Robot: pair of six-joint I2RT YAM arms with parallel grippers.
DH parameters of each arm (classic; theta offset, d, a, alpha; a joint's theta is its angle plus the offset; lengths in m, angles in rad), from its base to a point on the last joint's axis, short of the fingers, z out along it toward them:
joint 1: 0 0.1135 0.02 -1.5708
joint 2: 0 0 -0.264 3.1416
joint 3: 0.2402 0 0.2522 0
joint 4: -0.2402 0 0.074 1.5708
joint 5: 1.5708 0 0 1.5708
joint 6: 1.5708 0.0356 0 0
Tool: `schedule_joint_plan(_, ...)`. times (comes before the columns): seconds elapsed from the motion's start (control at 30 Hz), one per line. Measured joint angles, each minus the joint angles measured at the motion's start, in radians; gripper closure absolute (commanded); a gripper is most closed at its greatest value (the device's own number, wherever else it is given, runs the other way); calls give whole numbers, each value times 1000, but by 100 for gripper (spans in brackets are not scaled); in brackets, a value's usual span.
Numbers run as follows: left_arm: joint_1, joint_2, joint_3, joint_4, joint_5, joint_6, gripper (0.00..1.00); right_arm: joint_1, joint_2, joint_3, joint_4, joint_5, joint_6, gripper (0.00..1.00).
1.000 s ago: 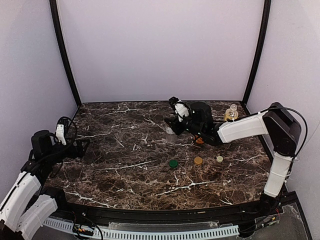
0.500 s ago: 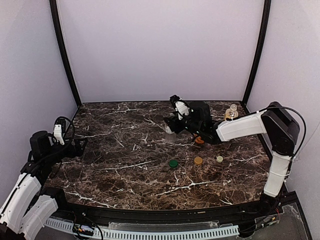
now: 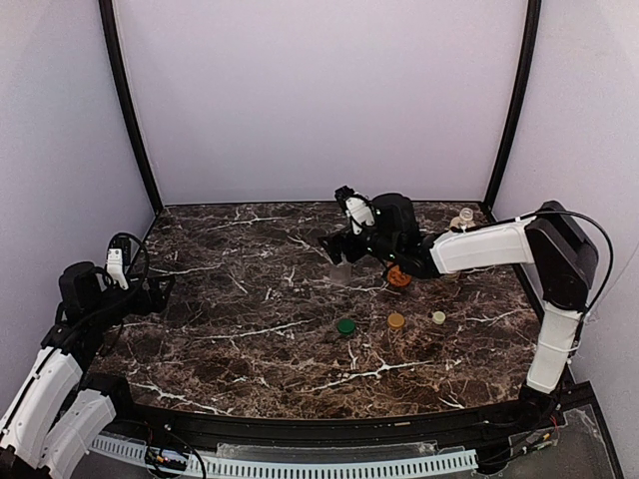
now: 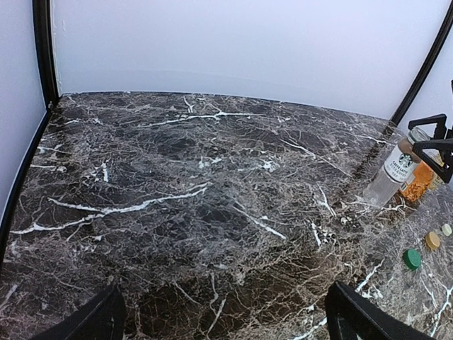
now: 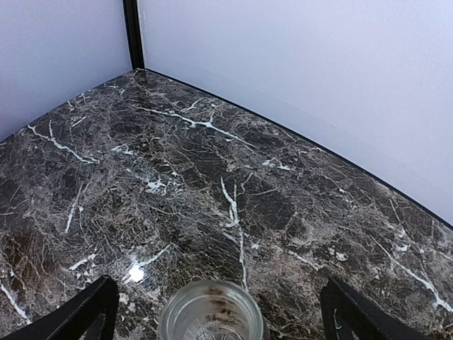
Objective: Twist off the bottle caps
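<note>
Right arm (image 3: 484, 245) reaches left to frame centre, right gripper (image 3: 341, 251) spread wide; clear bottle (image 5: 211, 312) stands between its fingers, untouched.

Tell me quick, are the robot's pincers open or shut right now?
Left pincer: open, holding nothing.
Right pincer: open, either side of the clear bottle, not gripping it.

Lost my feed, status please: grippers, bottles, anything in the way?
Both open: left gripper empty, right gripper straddling clear bottle. Bottle uncapped; three caps loose on table. Orange bottle close beside right arm.
</note>
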Motion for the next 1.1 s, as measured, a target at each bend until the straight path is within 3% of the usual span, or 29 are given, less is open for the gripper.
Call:
schedule_joint_plan(0.33,2,-13,-26,12,-6,8,1,-26,-83,148,-236,47,9,1)
schedule_joint_plan(0.57,3,-28,-34,14,-15,12,1,-234,-321,195,-468,138,73,1)
schedule_joint_plan(0.83,13,-51,-42,15,-20,20,1,-664,-694,-36,-665,162,163,1)
schedule_joint_plan(1.1,40,-86,-58,18,-12,31,1,-799,-1075,-425,-751,113,208,1)
